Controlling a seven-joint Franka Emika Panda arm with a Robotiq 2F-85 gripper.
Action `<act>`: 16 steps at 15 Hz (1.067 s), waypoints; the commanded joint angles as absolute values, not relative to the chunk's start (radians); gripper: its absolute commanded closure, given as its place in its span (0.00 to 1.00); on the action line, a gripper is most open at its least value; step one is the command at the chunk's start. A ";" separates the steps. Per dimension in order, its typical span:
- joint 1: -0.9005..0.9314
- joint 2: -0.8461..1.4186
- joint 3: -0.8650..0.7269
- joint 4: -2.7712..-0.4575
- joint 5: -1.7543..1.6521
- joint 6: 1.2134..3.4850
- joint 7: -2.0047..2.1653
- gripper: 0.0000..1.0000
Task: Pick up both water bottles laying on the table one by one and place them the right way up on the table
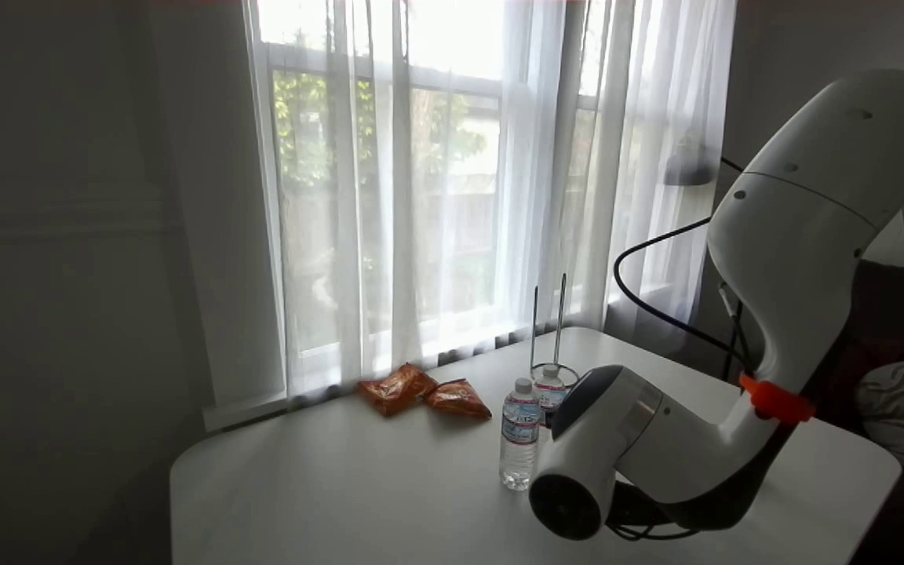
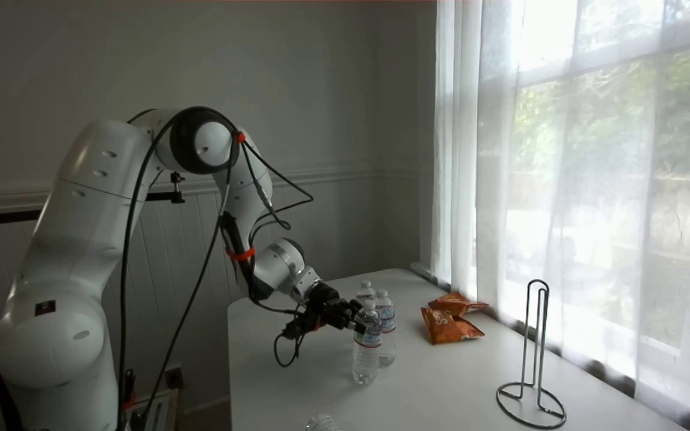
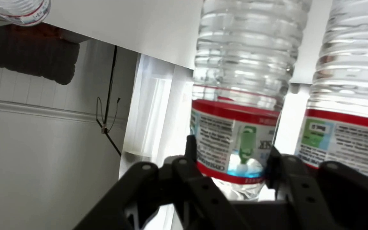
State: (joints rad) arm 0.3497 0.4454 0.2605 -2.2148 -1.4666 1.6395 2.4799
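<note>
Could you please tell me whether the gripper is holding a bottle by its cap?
No, in the wrist view the gripper clasps the bottle from both sides at its label.

The robot's arm [image 2: 78,230] was glossy white, thick and rounded, its segments divided by thin dark seams [image 2: 96,189] and dotted with small grey oval plugs [image 2: 109,154]. A dark rectangular marking [image 2: 45,307] sat on the bulging lower joint [image 2: 39,353]. Higher up, a black ring [image 2: 183,145] surrounded a white domed cap [image 2: 213,143]. Loose black cables [image 2: 123,287] looped along the outside, bound by orange-red straps [image 2: 240,255]. A silvery band [image 1: 643,414] circled the wrist [image 1: 609,439]. The gripper [image 2: 358,317] was black, with round grey screw heads [image 3: 146,166] on its jointed fingers [image 3: 191,150].
</note>
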 commanded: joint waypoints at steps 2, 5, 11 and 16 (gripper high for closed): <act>0.362 0.473 0.273 -2.199 -1.513 1.599 2.509 0.20; 0.359 0.473 0.277 -2.197 -1.512 1.604 2.495 0.02; 0.317 0.403 0.306 -2.220 -1.454 1.702 2.380 0.00; 0.292 0.363 0.313 -2.223 -1.380 1.786 2.259 0.00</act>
